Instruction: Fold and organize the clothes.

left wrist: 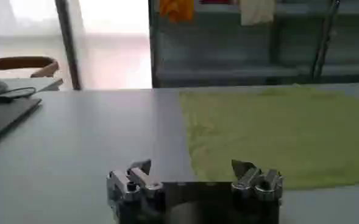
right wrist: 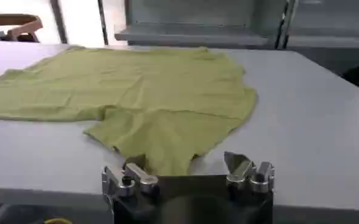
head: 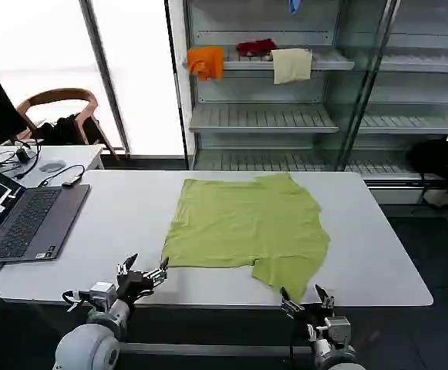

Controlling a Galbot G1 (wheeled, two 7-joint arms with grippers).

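- T-shirt (head: 245, 229): lime yellow-green, lies spread flat on the middle of the white table (head: 378, 254); one sleeve reaches the near edge on the right side.
- Left gripper (head: 142, 275): at the near table edge, just left of the shirt's near-left corner; fingers spread apart, empty, one fingertip close to the cloth hem.
- Right gripper (head: 307, 301): just off the near table edge, close before the sleeve; fingers spread apart, empty.
- Laptop (head: 23, 220): open, far left of the table.
- Shelf unit (head: 262, 116): behind the table, holding orange (head: 206, 62), red (head: 256, 47) and cream (head: 291, 65) cloths.
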